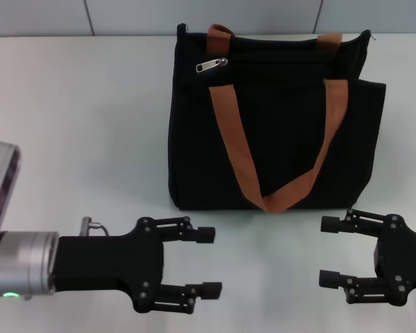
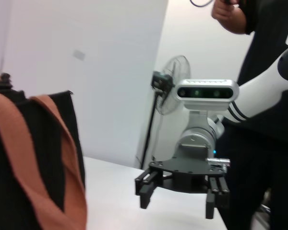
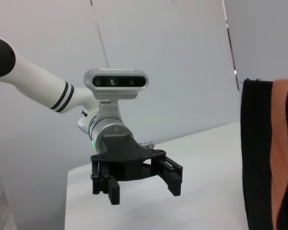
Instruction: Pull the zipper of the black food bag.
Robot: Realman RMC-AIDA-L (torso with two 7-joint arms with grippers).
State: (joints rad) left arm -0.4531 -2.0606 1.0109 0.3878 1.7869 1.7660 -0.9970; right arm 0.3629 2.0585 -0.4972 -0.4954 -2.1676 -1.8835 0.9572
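Our left gripper [image 1: 209, 262] sits wide open near the table edge, well short of the bag [image 1: 270, 118]. The zipper [image 1: 211, 66] lies up on the bag's top left. Right gripper [image 1: 331, 252] is wide open too. That tab's tiny, so we could easily pinch fabric instead.

This looks like a robotics lab or test room: a bare white worktop [image 1: 76, 104] backed by plain pale wall panels [image 3: 173, 62]. Beyond the worktop's right end stand a pedestal fan [image 2: 172, 93] and a person in dark clothes [image 2: 264, 143].
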